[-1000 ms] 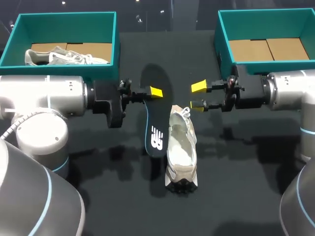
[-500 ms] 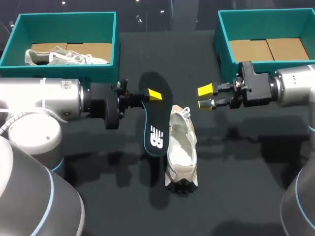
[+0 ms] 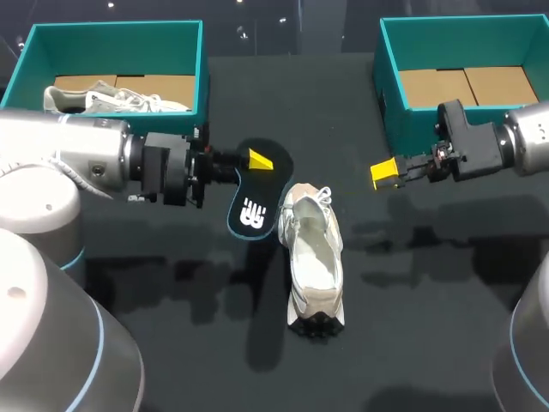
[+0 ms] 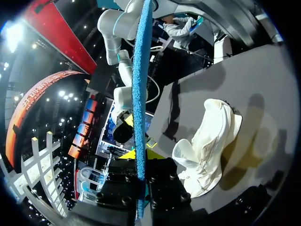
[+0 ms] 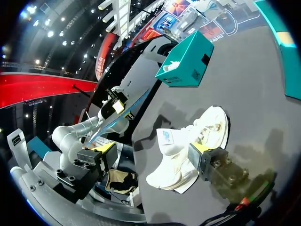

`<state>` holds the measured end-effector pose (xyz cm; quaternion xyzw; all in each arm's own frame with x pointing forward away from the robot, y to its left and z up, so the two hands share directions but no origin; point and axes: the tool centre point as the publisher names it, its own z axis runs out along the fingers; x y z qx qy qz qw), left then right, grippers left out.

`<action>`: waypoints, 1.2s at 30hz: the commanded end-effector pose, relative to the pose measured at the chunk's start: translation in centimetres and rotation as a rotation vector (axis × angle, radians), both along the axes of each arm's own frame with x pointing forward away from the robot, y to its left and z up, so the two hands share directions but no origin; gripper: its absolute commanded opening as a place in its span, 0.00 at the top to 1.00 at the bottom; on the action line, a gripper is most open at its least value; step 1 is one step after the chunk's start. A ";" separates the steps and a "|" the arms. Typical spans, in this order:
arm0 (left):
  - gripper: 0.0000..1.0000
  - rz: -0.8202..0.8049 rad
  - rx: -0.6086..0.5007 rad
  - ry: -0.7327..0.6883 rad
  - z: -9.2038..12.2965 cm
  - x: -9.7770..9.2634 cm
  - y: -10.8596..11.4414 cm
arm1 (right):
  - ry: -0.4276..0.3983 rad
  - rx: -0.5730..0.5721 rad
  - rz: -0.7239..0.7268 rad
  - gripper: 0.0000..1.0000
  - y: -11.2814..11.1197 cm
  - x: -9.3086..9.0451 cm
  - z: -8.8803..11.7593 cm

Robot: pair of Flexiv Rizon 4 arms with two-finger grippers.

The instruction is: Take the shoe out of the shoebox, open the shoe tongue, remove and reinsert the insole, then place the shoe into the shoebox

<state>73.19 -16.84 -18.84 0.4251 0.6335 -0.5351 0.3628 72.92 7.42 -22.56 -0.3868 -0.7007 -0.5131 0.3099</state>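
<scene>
Where the shoe lies: we find the pale shoe [image 3: 314, 257] on the black table [image 3: 412, 326] at the centre of the head view, outside both boxes, its opening facing up.
Insole: the dark, blue-edged insole [image 3: 251, 202] hangs tilted left of centre. Its lower end is just beside the shoe's laced end; we cannot tell whether they touch.
Left gripper: the left gripper [image 3: 257, 161] is clamped on the insole's upper end. The left wrist view shows the insole edge-on between both fingers, with the shoe off to one side.
Right gripper: the right gripper [image 3: 385, 172] hangs right of centre, fingers spread and grasping nothing, well apart from the shoe.
Left shoebox: the teal left shoebox [image 3: 202, 81] sits upper left with a second shoe [image 3: 107, 99] inside. Our left arm crosses in front of its near wall.
Right shoebox: the teal right shoebox [image 3: 388, 86] sits upper right, its brown floor showing. The right gripper is just in front of its near corner.
</scene>
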 end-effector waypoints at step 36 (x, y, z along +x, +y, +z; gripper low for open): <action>1.00 0.037 -0.065 0.600 0.8 -9.1 -4.0 | -0.402 -0.369 0.320 0.00 -2.9 -5.9 -8.8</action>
